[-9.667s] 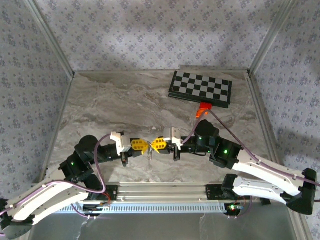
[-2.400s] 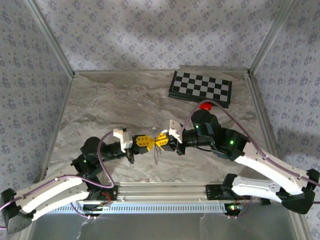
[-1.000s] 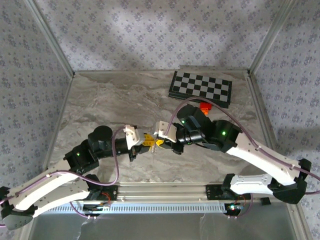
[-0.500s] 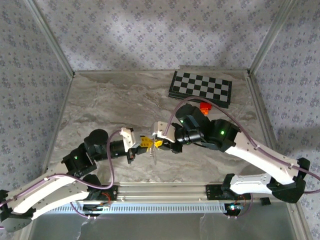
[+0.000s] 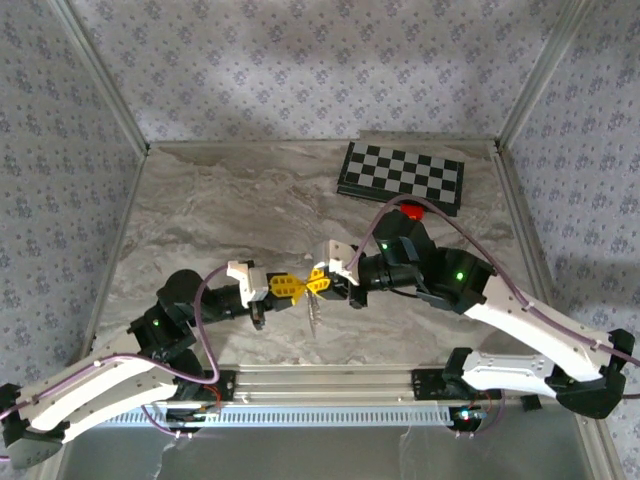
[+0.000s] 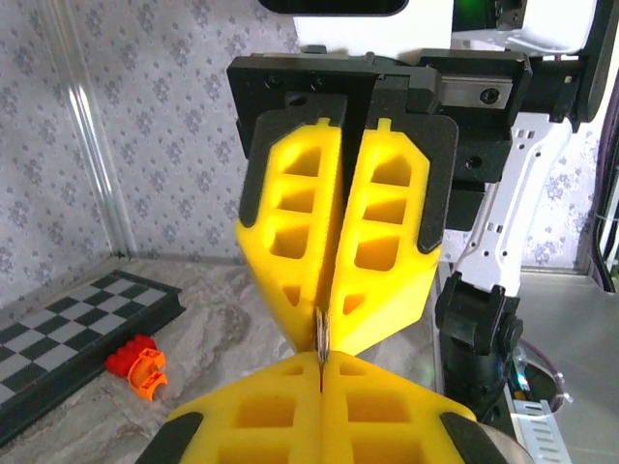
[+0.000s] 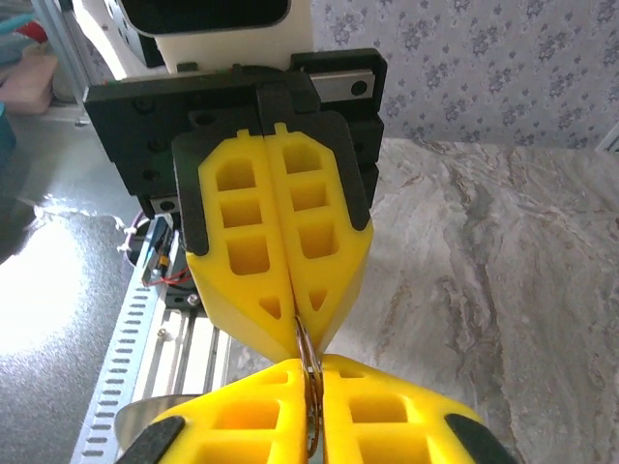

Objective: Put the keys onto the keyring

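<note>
Item 1, left gripper: enters from 9 o'clock, near the middle of the marble table. Yellow pads pressed together, pinching the edge of the keyring; seen in the left wrist view.

Item 2, right gripper: enters from 3 o'clock, tip to tip with the left gripper. Pads slightly apart, still closing on the same ring; seen in the right wrist view.

Item 3, keyring: thin pale metal, held edge-on between the left gripper's pads. A short chain trails toward 6 o'clock.

Item 4, chessboard: flat on the table at 1 o'clock, well apart from the grippers.

Item 5, orange block: just beside the chessboard's near edge, at its 6 o'clock side.
</note>
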`<state>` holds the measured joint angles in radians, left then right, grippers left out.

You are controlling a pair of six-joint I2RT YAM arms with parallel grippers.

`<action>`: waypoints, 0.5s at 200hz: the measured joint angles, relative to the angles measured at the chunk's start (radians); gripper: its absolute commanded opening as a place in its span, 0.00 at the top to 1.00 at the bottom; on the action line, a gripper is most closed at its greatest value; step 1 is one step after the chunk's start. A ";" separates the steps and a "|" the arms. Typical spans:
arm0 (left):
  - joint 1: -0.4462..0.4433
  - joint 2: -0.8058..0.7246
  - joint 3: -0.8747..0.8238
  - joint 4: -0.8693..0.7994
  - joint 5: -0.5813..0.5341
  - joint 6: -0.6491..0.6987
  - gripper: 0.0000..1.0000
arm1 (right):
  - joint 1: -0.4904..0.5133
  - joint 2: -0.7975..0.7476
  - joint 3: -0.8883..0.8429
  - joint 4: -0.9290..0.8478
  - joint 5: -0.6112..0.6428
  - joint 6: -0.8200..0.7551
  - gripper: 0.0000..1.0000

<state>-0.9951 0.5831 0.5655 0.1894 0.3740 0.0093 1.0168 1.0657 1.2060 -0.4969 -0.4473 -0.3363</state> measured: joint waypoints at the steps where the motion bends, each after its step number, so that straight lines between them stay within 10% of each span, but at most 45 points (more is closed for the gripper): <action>1: 0.000 0.000 -0.001 0.002 0.000 0.000 1.00 | 0.000 0.000 0.000 0.001 -0.002 0.000 0.90; 100: 0.000 0.036 0.060 -0.161 -0.091 0.065 0.90 | 0.050 0.065 0.074 -0.114 0.132 -0.050 1.00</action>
<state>-0.9951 0.6193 0.6250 0.0280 0.2832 0.0742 1.0664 1.1305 1.2800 -0.6106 -0.3153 -0.3862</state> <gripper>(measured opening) 0.100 0.061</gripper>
